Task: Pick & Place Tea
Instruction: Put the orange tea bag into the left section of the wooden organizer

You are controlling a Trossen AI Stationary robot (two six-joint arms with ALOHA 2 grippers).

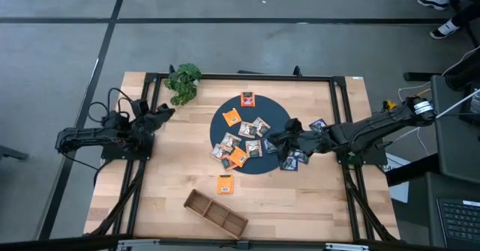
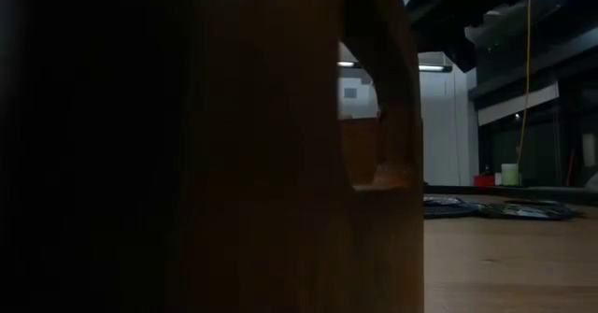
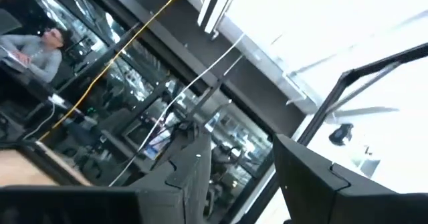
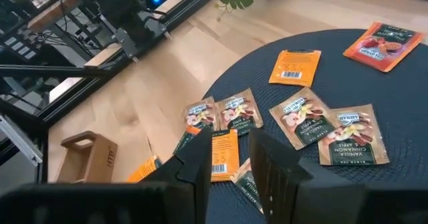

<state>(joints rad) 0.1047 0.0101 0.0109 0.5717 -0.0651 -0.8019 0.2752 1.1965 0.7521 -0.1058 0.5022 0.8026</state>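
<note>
Now right gripper [image 1: 274,140] hovers — over tea [image 1: 247,137].

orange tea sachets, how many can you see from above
5 show: one at the mat's far edge, one just nearer, two among the pile at the mat's near-left edge, one off the mat by the wooden tray. Others may be hidden.

The counter [image 1: 300,198] is showing pale, smooth wood with a matt finish. The round mat [image 4: 401,90] is looking like dark woven cloth, ribbed and rough. The tea sachets [image 4: 352,136] are catching light like glossy printed paper. The tray [image 1: 216,213] is showing plain brown wood.
</note>
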